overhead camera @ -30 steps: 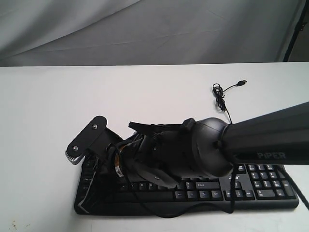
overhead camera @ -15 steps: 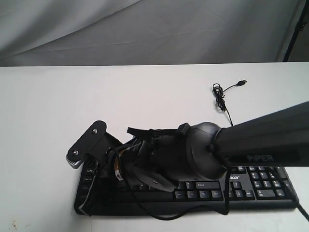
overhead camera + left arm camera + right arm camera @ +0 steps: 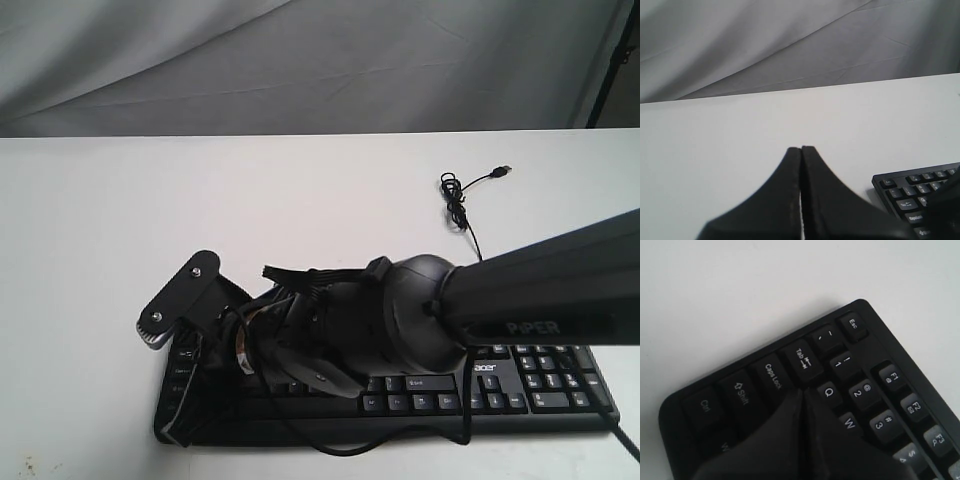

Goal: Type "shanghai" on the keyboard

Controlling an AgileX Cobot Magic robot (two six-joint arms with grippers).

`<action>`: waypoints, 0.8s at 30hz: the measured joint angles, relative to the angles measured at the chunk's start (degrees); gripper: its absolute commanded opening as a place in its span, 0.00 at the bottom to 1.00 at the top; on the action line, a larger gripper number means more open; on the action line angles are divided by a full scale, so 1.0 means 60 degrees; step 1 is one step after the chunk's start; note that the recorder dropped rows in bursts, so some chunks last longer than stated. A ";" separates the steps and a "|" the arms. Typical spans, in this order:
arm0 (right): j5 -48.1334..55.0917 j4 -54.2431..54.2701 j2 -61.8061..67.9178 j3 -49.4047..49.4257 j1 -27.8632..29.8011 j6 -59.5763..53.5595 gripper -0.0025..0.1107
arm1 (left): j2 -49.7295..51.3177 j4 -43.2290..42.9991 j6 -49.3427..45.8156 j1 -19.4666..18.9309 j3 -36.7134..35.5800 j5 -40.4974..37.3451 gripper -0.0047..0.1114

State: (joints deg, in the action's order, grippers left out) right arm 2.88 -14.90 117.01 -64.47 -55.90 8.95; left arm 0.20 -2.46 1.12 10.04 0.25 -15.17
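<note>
The black keyboard [image 3: 540,385] lies along the table's near edge, with my right arm [image 3: 420,315] stretched leftward over most of it. In the right wrist view my right gripper [image 3: 802,389] is shut and empty. Its tips sit low over the keyboard's [image 3: 875,355] left end, in the gap between the Caps Lock key [image 3: 772,376], the Tab key [image 3: 802,360] and the Q key [image 3: 827,391]. Whether they touch a key is hidden. My left gripper [image 3: 801,148] is shut and empty above bare table, left of the keyboard's corner [image 3: 920,190].
The thin black USB cable [image 3: 458,205] coils on the white table [image 3: 300,200] behind the keyboard, its plug [image 3: 505,170] lying loose. A grey cloth backdrop [image 3: 300,60] hangs behind the table. The number pad [image 3: 555,375] is uncovered at the right.
My right arm has come down very slightly over the keyboard's left end. The keyboard and cable have stayed put.
</note>
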 measured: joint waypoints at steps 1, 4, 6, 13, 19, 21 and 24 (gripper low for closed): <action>0.0000 0.0000 0.0051 0.0000 0.0000 0.0000 0.02 | 0.0000 0.0000 0.0000 0.0000 0.0000 0.0000 0.04; -0.0067 0.0000 0.0110 -0.0016 0.0000 0.0000 0.02 | 0.0000 0.0000 0.0000 0.0000 0.0000 0.0000 0.04; -0.0074 0.0000 0.0126 -0.0057 0.0000 0.0000 0.02 | 0.0000 0.0000 0.0000 0.0000 0.0000 0.0000 0.04; 0.0288 -0.0021 -0.0783 0.0343 0.0000 0.0000 0.02 | 0.0000 0.0000 0.0000 0.0000 0.0000 0.0000 0.04; -0.0612 0.0251 -0.2488 0.3018 0.0920 0.0000 0.02 | 0.0000 0.0000 0.0000 0.0000 0.0000 0.0000 0.04; -0.0849 0.0317 -0.2660 0.3526 0.1138 0.0000 0.02 | 0.0000 0.0000 0.0000 0.0000 0.0000 0.0000 0.04; -0.0952 0.0355 -0.2677 0.3797 0.1177 0.0000 0.02 | 0.0000 0.0000 0.0000 0.0000 0.0000 0.0000 0.04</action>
State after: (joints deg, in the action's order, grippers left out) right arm -2.83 -12.77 100.95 -41.69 -48.84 8.95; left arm 0.20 -2.46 1.12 10.04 0.25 -15.17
